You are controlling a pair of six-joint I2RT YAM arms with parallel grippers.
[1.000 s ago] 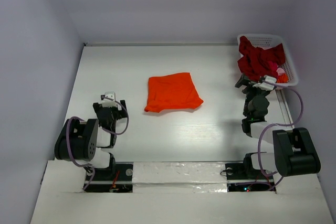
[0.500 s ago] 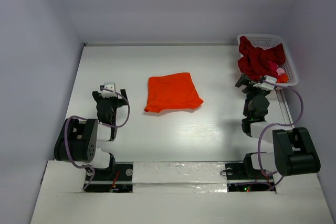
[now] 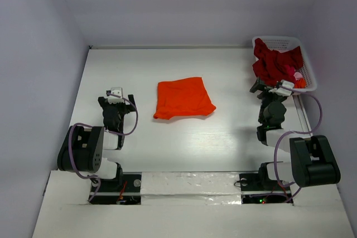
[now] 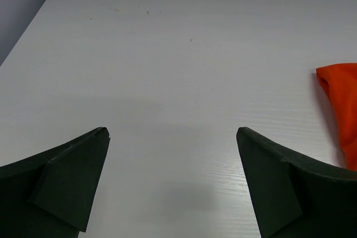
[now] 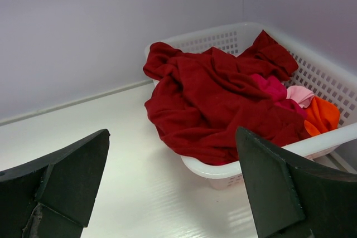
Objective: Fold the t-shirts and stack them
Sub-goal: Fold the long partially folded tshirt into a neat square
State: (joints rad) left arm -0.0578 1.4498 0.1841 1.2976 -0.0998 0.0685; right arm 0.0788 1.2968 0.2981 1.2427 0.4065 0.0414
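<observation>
**Next tee to be drawn from the basket, jaws wide**

The white table (image 3: 223, 137) is seen first, with both arms reaching out over it from its near edge. At the far right corner the lattice basket (image 5: 215, 170) is set against the wall, and it is towards this that the right wrist camera is pointed.

The dark red tee (image 5: 212, 98) is heaped on top, spilling over the basket's near rim, so it is judged the natural next pick. The orange tee (image 3: 184, 97) is laid folded near the table's middle, well apart from both arms; one fold appears done, and the stack is to be built there.

Under the red cloth a pink tee (image 5: 301, 94) and a bit of orange cloth (image 5: 323, 114) are tucked at the basket's right side.

The right gripper (image 5: 173, 135) is held spread wide with nothing between its fingers, short of the basket. The left gripper (image 4: 172, 137) is likewise parted and empty over bare table, the orange tee's edge just showing at its right.

For a clean pick, the overhanging red fold should be taken in a single layer and lifted clear, so that the pink tee is not dragged out and the light basket is not tipped.
</observation>
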